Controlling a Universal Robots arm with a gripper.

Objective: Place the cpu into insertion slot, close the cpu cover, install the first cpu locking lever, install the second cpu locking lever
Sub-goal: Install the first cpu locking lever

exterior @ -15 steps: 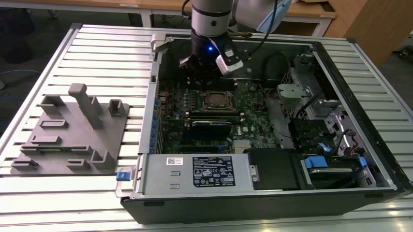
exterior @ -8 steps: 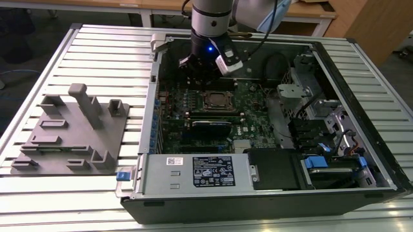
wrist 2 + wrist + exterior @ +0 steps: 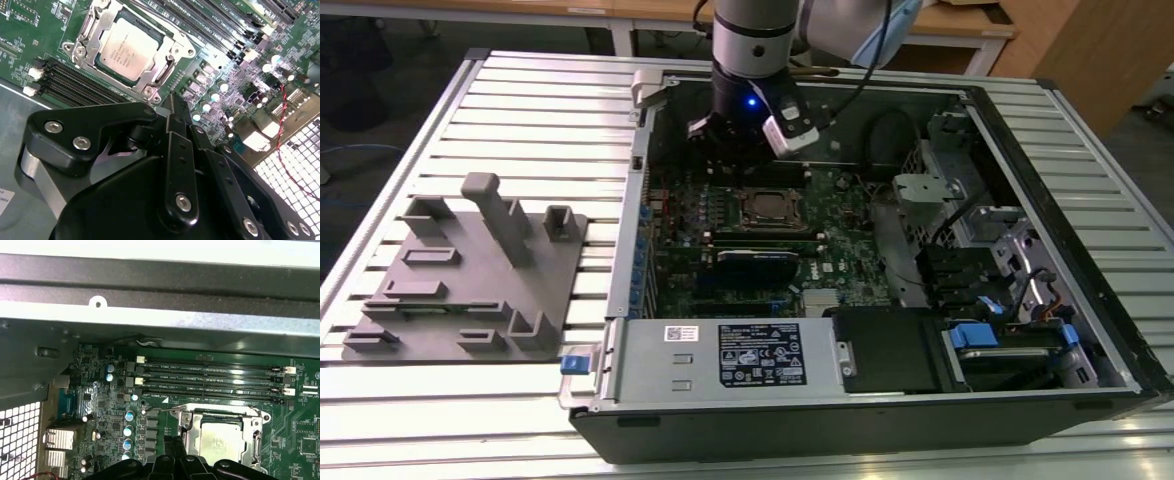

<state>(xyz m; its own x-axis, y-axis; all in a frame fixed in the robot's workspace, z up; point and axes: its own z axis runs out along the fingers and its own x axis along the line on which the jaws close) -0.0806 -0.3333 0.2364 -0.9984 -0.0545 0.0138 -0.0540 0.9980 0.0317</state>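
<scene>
The cpu [image 3: 127, 47] lies flat in the insertion slot [image 3: 771, 208] on the green board, its dull silver top facing up. The silver cpu cover [image 3: 150, 75] lies down around it as a frame, and thin wire levers run along the frame's edges. In the first wrist view the cpu [image 3: 220, 442] and cover [image 3: 252, 440] sit just beyond the fingertips. My gripper [image 3: 172, 102] is shut with nothing in it. It hangs a little above the board beside one corner of the socket, toward the case's back wall in the exterior view, where the gripper [image 3: 734, 162] stands over the memory slots.
Long black memory slots [image 3: 210, 377] flank the socket. The case's metal walls [image 3: 160, 320] rise close behind. A power supply [image 3: 720, 355] and drive bays with blue tabs [image 3: 987, 335] fill the case's near side. A grey fixture [image 3: 467, 270] sits on the slatted table at the exterior view's left.
</scene>
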